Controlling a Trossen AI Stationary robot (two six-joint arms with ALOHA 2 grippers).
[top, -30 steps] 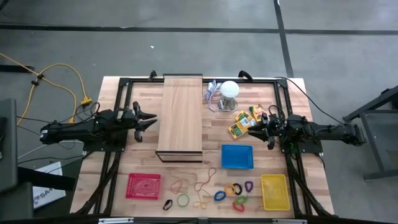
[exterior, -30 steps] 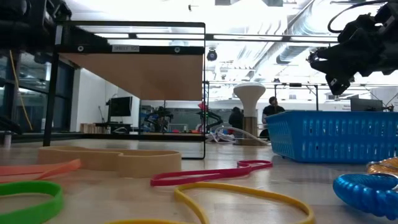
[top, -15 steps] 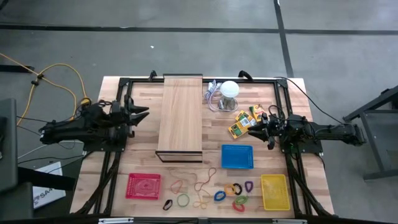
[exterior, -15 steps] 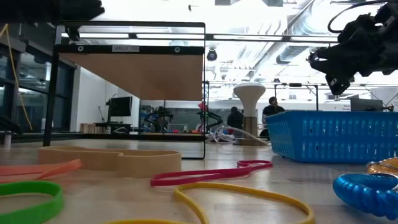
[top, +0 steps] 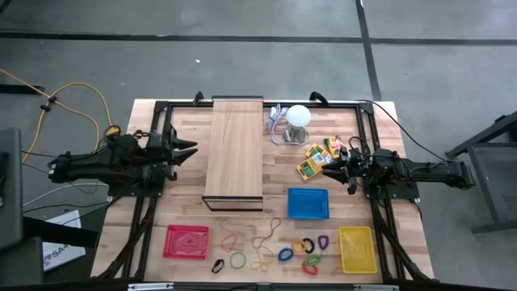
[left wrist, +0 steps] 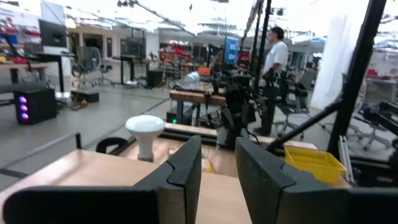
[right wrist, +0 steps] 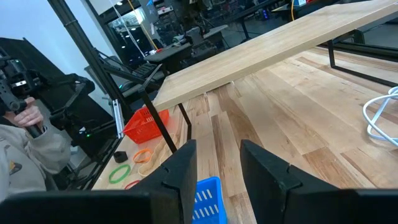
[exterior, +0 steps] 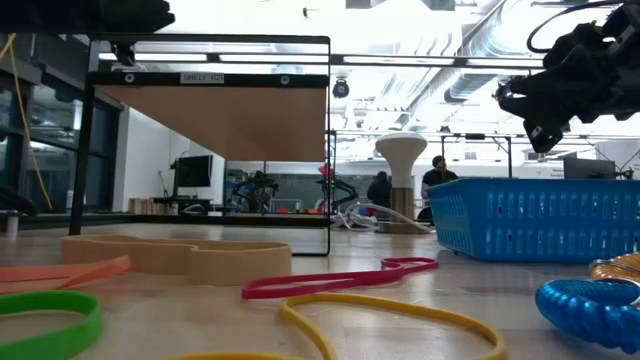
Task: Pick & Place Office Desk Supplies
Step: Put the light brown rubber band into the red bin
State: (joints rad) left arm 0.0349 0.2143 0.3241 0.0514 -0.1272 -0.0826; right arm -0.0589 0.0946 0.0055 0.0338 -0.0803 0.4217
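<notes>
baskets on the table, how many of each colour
red plastic mesh basket: 1
blue plastic mesh basket: 1
yellow plastic mesh basket: 1
total: 3

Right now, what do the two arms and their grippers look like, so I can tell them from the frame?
Both arms are black and jointed, bulkier than the thin black frame tubes. The left gripper and right gripper each end in two dark, flat, wedge-shaped fingers. Black cables run along the right arm. No markings or coloured parts show on either arm.
</notes>
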